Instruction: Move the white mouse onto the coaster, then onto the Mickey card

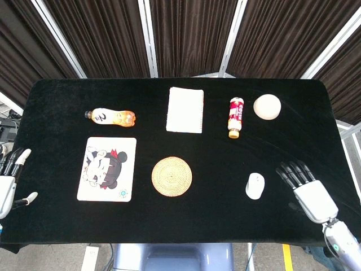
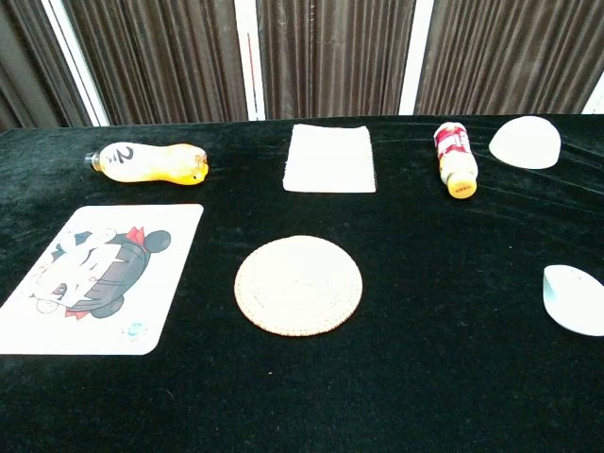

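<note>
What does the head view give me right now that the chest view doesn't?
Only the head view shows the hands: the right hand open just right of the mouse, not touching it, and the left hand open at the table's left edge. It also shows the whole mouse. The chest view adds nothing of its own; there the mouse is cut off at the right border. Both show the coaster, the Mickey card, two bottles, the white cloth and the round white object.

The small white oval computer mouse (image 1: 255, 186) lies flat on the table, just left of the right hand's fingertips (image 1: 285, 169), not touching them. The round woven straw coaster (image 1: 171, 176) lies further left, bare. The white rectangular Mickey cartoon card (image 1: 107, 169) lies flat beyond it, nearer the left hand's fingers (image 1: 17, 158).
</note>
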Motion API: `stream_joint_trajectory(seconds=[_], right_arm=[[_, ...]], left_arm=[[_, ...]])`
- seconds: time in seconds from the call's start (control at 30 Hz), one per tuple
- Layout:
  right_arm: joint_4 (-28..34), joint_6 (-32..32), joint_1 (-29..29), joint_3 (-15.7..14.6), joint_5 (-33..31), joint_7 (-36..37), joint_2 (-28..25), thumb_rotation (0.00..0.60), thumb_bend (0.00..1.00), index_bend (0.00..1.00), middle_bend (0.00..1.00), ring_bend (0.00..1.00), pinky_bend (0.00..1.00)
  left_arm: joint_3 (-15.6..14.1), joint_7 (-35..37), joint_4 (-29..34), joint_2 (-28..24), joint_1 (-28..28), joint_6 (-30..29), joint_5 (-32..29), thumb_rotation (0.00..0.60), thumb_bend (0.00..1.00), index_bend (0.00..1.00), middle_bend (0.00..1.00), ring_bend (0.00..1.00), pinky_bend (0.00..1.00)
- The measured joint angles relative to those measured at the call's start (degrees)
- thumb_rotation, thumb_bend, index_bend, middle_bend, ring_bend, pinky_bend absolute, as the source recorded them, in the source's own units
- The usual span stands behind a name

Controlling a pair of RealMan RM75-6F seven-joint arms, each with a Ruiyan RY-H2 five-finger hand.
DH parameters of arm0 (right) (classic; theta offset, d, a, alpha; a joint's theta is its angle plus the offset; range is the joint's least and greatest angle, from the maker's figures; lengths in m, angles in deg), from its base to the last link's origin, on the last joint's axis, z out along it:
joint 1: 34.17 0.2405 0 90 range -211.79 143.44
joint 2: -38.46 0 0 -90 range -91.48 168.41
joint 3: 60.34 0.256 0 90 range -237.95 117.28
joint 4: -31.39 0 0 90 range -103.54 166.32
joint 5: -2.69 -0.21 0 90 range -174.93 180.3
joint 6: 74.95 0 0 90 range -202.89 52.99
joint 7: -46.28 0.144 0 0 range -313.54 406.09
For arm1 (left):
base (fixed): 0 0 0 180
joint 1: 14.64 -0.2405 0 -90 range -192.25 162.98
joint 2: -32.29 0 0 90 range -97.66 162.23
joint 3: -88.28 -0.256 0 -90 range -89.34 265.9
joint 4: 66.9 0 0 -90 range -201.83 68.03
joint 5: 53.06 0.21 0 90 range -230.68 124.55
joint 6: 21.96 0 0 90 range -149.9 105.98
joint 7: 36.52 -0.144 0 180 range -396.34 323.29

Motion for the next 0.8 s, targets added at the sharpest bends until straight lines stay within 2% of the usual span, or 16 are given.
stream_joint_trajectory(seconds=[0.07, 0.2, 0.3, 0.5, 0.6, 0.8], right_arm=[[-5.39, -1.12, 2.16, -0.76, 2.34, 1.28, 1.06, 0.6, 0.0, 0.17, 0.14, 0.0, 0.0], [-16.52, -2.82, 7.68, -3.13, 8.59, 4.14, 4.35, 0.6, 0.0, 0.18, 0.17, 0.02, 0.0], [-21.52, -3.34, 11.41, -5.29, 12.59, 6.13, 7.03, 0.6, 0.0, 0.19, 0.2, 0.05, 0.02], [-26.12, -3.92, 14.95, -7.96, 15.28, 8.2, 10.36, 0.6, 0.0, 0.2, 0.21, 0.05, 0.06], [-27.48, -3.66, 15.61, -8.41, 15.52, 8.7, 11.45, 0.6, 0.0, 0.2, 0.21, 0.05, 0.11], [-30.65, -3.09, 16.54, -9.03, 15.09, 10.7, 13.66, 0.6, 0.0, 0.2, 0.21, 0.05, 0.13]], left_arm=[[0.25, -0.54, -0.27, 0.4, 0.26, 0.5, -0.86, 0.6, 0.05, 0.0, 0.0, 0.0, 0.0], [0.89, -1.6, -0.89, 1.3, 0.91, 1.58, -2.47, 0.6, 0.05, 0.0, 0.0, 0.0, 0.0], [1.13, -2.27, -1.3, 1.83, 1.18, 2.03, -3.27, 0.6, 0.05, 0.0, 0.0, 0.0, 0.0], [1.37, -3.23, -1.86, 2.51, 1.75, 3.36, -4.75, 0.6, 0.05, 0.0, 0.0, 0.0, 0.0], [1.39, -3.06, -1.87, 2.56, 1.94, 3.83, -5.03, 0.6, 0.05, 0.0, 0.0, 0.0, 0.0], [1.52, -2.73, -2.39, 2.56, 2.41, 5.01, -6.16, 0.6, 0.05, 0.0, 0.0, 0.0, 0.0]])
